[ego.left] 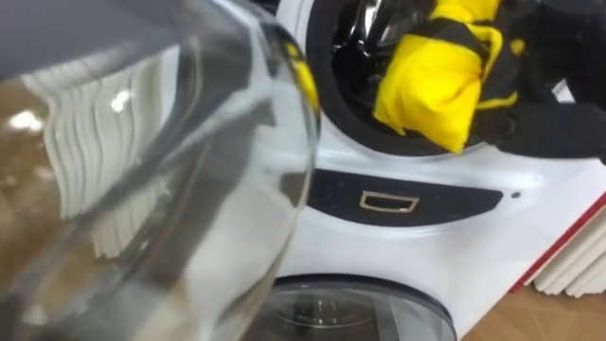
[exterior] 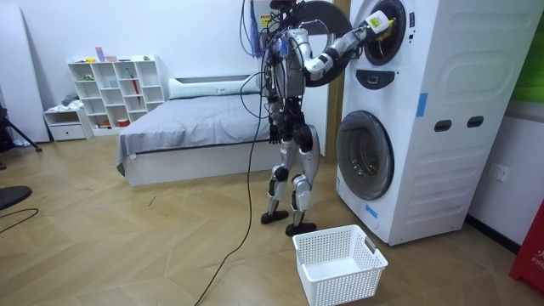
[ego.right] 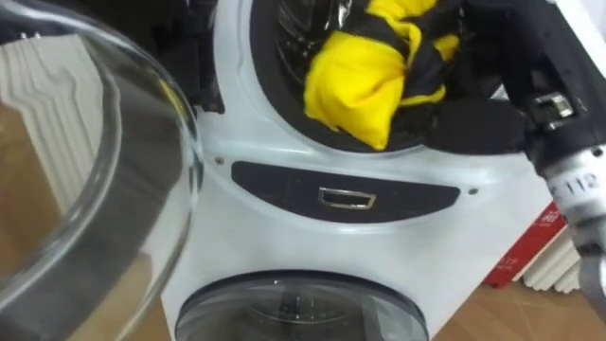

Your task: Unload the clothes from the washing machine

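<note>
**Step in hand:** retrieval from the upper drum. The robot stands facing the stacked washing machine (exterior: 442, 127), right arm raised to the upper drum opening (ego.right: 275, 104).

**Task item:** a yellow garment (ego.right: 355, 80) with black banding is bunched in the mouth of the drum, at 1 o'clock in the eye views. Its lower fold hangs over the dark rim. It is not yet clear of the machine.

**Hand:** the right hand (ego.right: 507, 66) lies against the garment at its 3 o'clock side, inside the opening. It reads as a dark mass against dark fabric and seal. The fingers are closed on the cloth.

**Containers:**
- Upper drum: holds the yellow garment; shiny metal shows behind it at 11 o'clock. Anything deeper is hidden.
- Lower drum door (ego.right: 303, 308), at 6 o'clock: closed, contents not discernible.
- White basket (exterior: 340, 263), on the floor at 5 o'clock from the robot's feet in the room view: appears empty.

**Obstruction:** the open glass door (ego.left: 189, 142) stands at 9 o'clock, close to the head camera.

**Next move, in judgement:** a pull on the bunched cloth, outward and downward over the rim. The trailing fold may drag on the seal.
</note>
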